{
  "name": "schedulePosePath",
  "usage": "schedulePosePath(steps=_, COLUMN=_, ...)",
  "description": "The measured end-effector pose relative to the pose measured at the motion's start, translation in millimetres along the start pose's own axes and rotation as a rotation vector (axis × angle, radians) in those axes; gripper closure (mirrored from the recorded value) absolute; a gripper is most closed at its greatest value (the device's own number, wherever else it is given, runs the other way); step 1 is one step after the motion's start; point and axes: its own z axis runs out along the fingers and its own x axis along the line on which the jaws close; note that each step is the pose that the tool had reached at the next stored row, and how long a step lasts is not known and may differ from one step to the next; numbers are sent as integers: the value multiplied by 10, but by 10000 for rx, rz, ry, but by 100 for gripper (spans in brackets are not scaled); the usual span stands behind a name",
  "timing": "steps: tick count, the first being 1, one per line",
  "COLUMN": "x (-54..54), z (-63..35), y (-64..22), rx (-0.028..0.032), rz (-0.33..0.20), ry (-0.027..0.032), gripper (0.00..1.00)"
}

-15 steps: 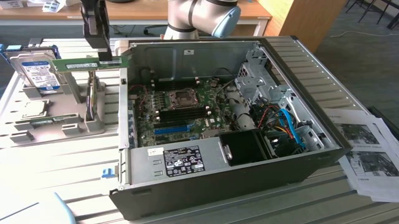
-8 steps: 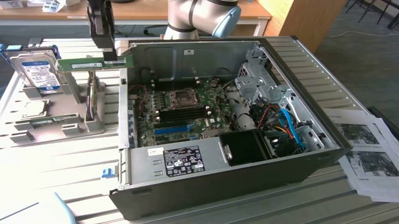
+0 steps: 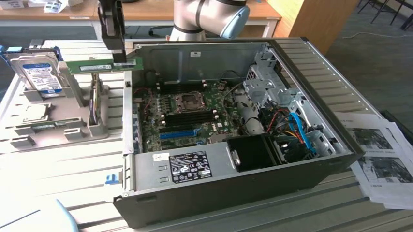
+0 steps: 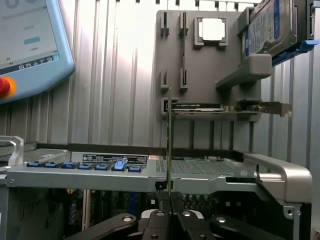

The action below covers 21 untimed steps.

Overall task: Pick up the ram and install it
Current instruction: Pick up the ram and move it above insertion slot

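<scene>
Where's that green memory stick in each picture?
Exterior view: the ram, side-on in the gripper, just to the exterior view's right of the hard drive.
Wrist view: the ram is edge-on, a thin strip sticking out of the gripper.
Shared landmark: the hard drive with its blue label.

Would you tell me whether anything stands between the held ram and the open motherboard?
Nothing visible does. The ram, clamped in the pincer, hangs above the open case's rim, and the motherboard below lies uncovered.
</scene>
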Motion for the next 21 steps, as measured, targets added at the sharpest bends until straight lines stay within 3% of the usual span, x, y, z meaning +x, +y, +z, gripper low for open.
schedulePosePath(steps=21, x=6, z=-6, y=-281, rx=0, rz=0, ry=1, gripper=89)
